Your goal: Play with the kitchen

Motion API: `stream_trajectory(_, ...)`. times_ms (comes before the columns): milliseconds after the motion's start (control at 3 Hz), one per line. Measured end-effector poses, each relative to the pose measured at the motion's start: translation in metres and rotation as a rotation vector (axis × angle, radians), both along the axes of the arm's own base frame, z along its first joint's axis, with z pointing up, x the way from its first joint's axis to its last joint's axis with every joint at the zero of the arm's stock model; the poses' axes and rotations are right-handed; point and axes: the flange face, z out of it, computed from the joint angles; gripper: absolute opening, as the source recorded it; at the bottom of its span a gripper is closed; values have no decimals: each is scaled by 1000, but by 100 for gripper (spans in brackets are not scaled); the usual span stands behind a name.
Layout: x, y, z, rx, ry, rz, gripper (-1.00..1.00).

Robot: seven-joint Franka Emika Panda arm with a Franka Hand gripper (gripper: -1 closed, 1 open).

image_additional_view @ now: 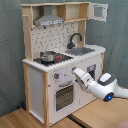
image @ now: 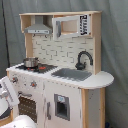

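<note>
The kitchen stands on a wood floor by a grey curtain. One grey sink sits under one black tap. One silver pot sits on the stove. The gripper touches the knob panel; I cannot tell if it is open.

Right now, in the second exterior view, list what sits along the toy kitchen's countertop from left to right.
Metal pot on the black stovetop → black faucet → grey sink.
</note>
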Motion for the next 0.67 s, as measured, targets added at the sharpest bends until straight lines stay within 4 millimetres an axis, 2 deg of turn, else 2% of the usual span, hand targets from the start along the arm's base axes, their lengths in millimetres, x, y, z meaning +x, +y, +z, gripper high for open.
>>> stream_trajectory(667,6,-17,24,-161,31,3,100)
